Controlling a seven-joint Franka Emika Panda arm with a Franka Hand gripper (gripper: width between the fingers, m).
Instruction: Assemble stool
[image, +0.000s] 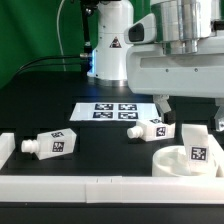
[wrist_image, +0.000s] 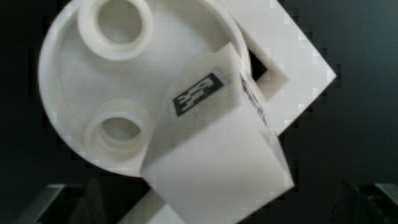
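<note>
Gripper (wrist_image: 210, 207) hangs above the seat (image: 176, 163), jaws wide apart, holding nothing. The seat lies near, at the exterior view's right. One leg (image: 198, 146) stands upright on it. A second leg (image: 148, 128) lies loose just beside the marker board (image: 112, 110). A third leg (image: 51, 144) lies near, at the exterior view's left.

Bright whites, soft shadows — wrist view blurred

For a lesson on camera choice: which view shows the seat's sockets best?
The wrist view: the seat fills it, two open sockets facing the camera. The exterior view shows the seat small and oblique, sockets unseen.
</note>
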